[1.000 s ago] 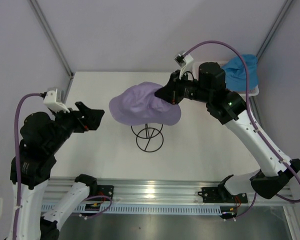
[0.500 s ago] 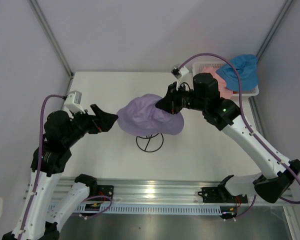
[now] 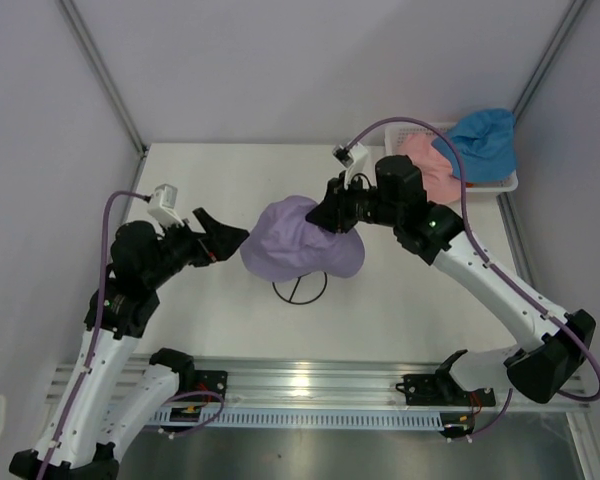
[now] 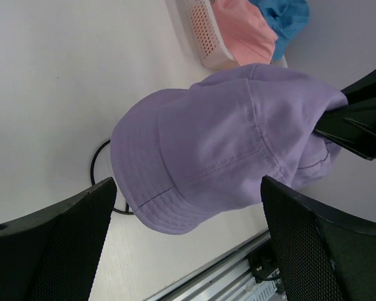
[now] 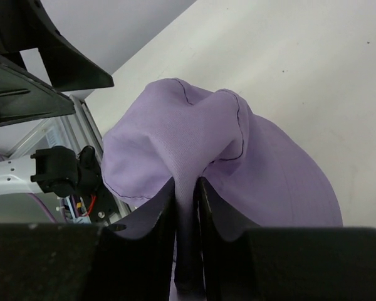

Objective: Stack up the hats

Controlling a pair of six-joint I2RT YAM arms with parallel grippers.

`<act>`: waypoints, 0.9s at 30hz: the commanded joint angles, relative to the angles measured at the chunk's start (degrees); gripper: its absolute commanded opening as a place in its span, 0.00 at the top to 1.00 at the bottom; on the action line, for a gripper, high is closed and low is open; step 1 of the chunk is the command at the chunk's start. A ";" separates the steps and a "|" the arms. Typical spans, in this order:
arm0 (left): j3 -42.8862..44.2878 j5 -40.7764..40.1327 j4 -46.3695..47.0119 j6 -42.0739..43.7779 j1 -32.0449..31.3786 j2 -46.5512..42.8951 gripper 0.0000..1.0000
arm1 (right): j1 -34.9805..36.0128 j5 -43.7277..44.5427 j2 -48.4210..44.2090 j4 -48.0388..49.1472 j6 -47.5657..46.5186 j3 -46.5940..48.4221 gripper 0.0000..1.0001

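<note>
The left gripper [image 3: 235, 238] is held with its jaws wide apart, the lavender hat [image 3: 300, 238] just to its right, probably so that the near brim can be taken. The hat is draped lopsidedly over the stand [image 3: 300, 290] and is judged not fully seated. A fold of its far side is clamped by the right gripper [image 3: 327, 215], jaws nearly together, seemingly to steer it. Bare table [image 3: 190, 175] is left behind both grippers. Well beyond the right gripper, the pink hat [image 3: 427, 168] and blue hat [image 3: 485, 140] are kept in the corner basket [image 3: 504, 185].
</note>
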 commanded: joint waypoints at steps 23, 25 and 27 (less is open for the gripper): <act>-4.87 -6.01 -0.52 -1.56 0.46 2.87 0.03 | -6.86 28.12 -10.28 -5.39 -4.91 0.93 0.00; -1.97 -8.83 -4.55 0.38 0.55 3.14 0.01 | -12.73 29.74 -10.03 -4.78 -3.86 1.28 0.00; 1.36 -10.42 -6.24 2.76 0.55 3.92 0.01 | -23.19 28.87 -7.66 -3.90 -2.37 1.55 0.00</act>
